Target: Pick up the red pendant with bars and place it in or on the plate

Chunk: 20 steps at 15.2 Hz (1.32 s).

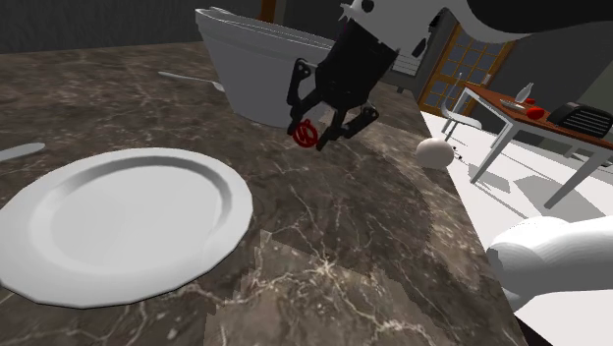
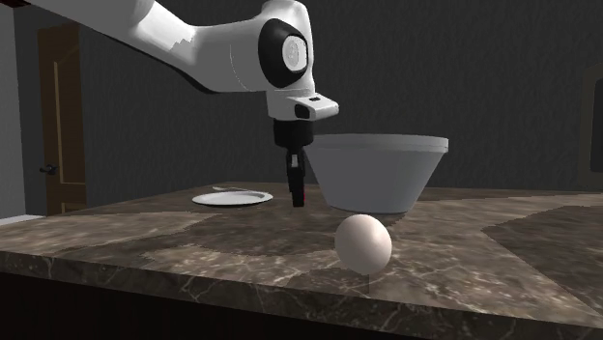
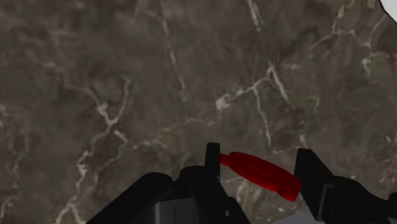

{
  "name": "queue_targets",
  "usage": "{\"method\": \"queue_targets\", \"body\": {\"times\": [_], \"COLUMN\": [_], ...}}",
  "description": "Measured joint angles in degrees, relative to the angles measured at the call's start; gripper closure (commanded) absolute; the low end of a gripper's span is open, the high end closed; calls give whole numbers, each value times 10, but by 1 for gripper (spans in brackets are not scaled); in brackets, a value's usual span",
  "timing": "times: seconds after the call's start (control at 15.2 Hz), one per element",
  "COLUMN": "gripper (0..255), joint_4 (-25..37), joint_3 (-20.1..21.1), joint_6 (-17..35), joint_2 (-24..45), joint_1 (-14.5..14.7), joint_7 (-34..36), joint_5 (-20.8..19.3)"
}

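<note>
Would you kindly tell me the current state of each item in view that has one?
red pendant: clasped between the fingers, held above the countertop.
fingers: shut on the red pendant.
plate: empty, flat on the countertop.
bowl: upright; inside hidden.
white ball: resting on the countertop, untouched.

Dim renders throughout; soft shadows lie on the dark countertop [image 1: 344, 246].

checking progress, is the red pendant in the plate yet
Out: the red pendant is clasped between the fingers over the counter, apart from the plate.
</note>
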Motion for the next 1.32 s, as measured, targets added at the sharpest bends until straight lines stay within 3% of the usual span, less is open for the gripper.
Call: {"method": "queue_targets", "body": {"times": [0.79,0.99,1.32], "gripper": [255,255,255], "joint_4": [103,138,212], "joint_3": [-16,23,122], "joint_6": [-80,-79,-73], "joint_2": [23,47,102], "joint_1": [-16,-29,-68], "joint_7": [16,50,126], "joint_5": [-25,-33,-61]}}
